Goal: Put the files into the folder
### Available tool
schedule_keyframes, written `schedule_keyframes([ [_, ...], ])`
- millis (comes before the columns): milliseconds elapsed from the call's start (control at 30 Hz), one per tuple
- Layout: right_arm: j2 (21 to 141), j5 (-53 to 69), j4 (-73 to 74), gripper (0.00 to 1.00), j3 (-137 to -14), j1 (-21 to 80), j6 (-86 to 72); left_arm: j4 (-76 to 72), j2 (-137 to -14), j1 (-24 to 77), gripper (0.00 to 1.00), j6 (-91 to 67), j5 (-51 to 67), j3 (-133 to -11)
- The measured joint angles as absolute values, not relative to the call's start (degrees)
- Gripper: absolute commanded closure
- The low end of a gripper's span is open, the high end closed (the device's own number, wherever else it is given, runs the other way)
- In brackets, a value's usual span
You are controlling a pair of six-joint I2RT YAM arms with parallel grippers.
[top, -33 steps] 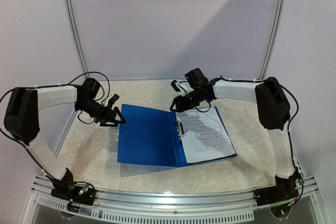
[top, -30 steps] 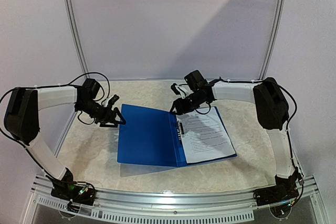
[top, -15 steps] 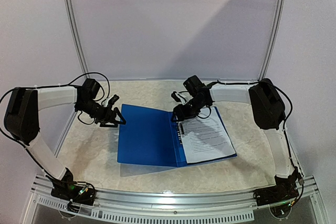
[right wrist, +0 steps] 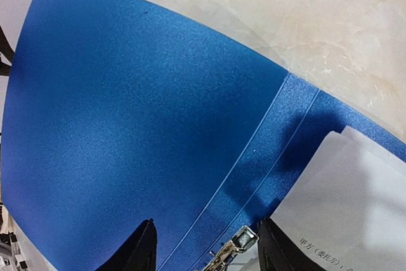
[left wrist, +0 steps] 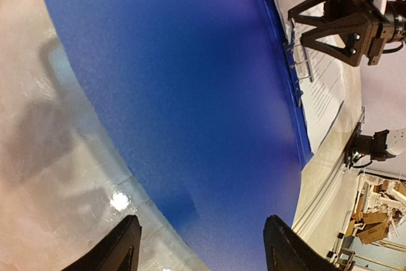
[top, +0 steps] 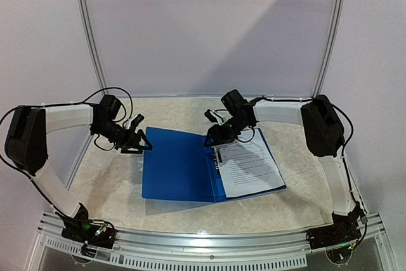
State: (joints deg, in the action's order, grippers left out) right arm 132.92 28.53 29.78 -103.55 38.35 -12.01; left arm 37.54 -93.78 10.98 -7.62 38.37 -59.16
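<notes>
Lying open on the marble-patterned table (top: 114, 188), the royal-blue folder (top: 177, 163) shows its left cover bare. The files (top: 250, 166), white printed sheets, rest on its right half against the spine. The left gripper (top: 141, 146) hangs by the cover's far left corner, jaws released and holding nothing. The right gripper (top: 210, 140), jaws likewise spread apart and empty, hovers over the spine's far end, just above the metal clip (right wrist: 231, 245).

2 white arms (top: 66, 117), black joints (top: 26, 139)
</notes>
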Motion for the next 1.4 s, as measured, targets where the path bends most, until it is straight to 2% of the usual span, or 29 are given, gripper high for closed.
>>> schedule_keyframes([
  [333, 132.6, 32.5, 29.8, 0.50, -103.0, 38.3, -11.5, 37.5, -93.8, 11.0, 0.32, -7.6, 38.4, -59.2],
  [867, 120.9, 37.2, 22.5, 0.53, -88.3, 39.4, -11.6, 37.5, -93.8, 11.0, 0.32, -7.6, 38.4, -59.2],
  [1233, 116.0, 33.4, 26.6, 0.53, -86.1, 41.5, -10.5, 37.5, -93.8, 11.0, 0.32, -7.6, 38.4, -59.2],
  [1400, 112.0, 26.9, 28.9, 0.61, -87.3, 41.5, -14.5, 37.5, -93.8, 11.0, 0.32, -7.6, 38.4, -59.2],
])
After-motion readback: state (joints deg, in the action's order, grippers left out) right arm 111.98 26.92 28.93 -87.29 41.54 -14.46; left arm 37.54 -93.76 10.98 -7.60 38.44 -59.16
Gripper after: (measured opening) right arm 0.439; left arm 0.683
